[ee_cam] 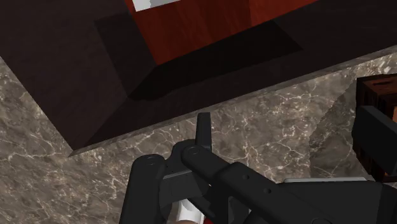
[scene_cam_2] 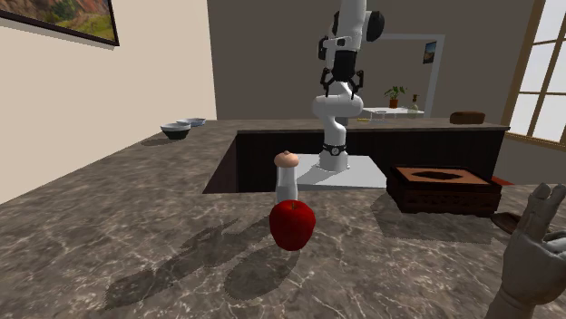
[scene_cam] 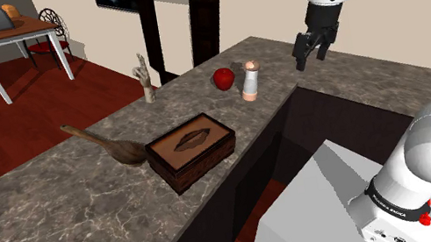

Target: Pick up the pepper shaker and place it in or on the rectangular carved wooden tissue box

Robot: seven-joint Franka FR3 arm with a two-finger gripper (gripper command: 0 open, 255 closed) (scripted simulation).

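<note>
Table: grey-brown veined stone-patterned table point(scene_cam: 49, 204) point(scene_cam_2: 136, 236); it wraps around a dark recess in which the grey box stand point(scene_cam: 309, 216) sits.
Pepper shaker: white cylindrical pepper shaker point(scene_cam: 250, 81) point(scene_cam_2: 287, 179) with a peach-coloured rounded cap; upright on the table, near the edge that borders the recess; not in contact with the claw.
Tissue box: dark brown rectangular carved wooden tissue box point(scene_cam: 192, 148) point(scene_cam_2: 443, 188) with an oval slot in its top; flat on the table, well apart from the pepper shaker, toward the shoulder view's lower left of it.
Claw: all-black two-finger claw point(scene_cam: 311, 49) point(scene_cam_2: 342, 88); fingers spread apart, nothing between them, nothing gripped.
Claw position: in the air, well above the table, pointing down; in the shoulder view, to the right of the pepper shaker and higher than its cap.
Apple: round red apple point(scene_cam: 223, 78) point(scene_cam_2: 292, 225); on the table just beside the pepper shaker, on its left in the shoulder view; in the second exterior view it covers the shaker's lower part.
Spoon: brown wooden spoon point(scene_cam: 106, 142); lying flat, bowl end just beside the tissue box; contact cannot be told.
Hand model: pale jointed hand model point(scene_cam: 144, 80) point(scene_cam_2: 535, 254); upright, fingers up, at the table's far edge in the shoulder view.
Bowls: two small bowls point(scene_cam_2: 178, 131); on the far part of the table, at the second exterior view's left.
</note>
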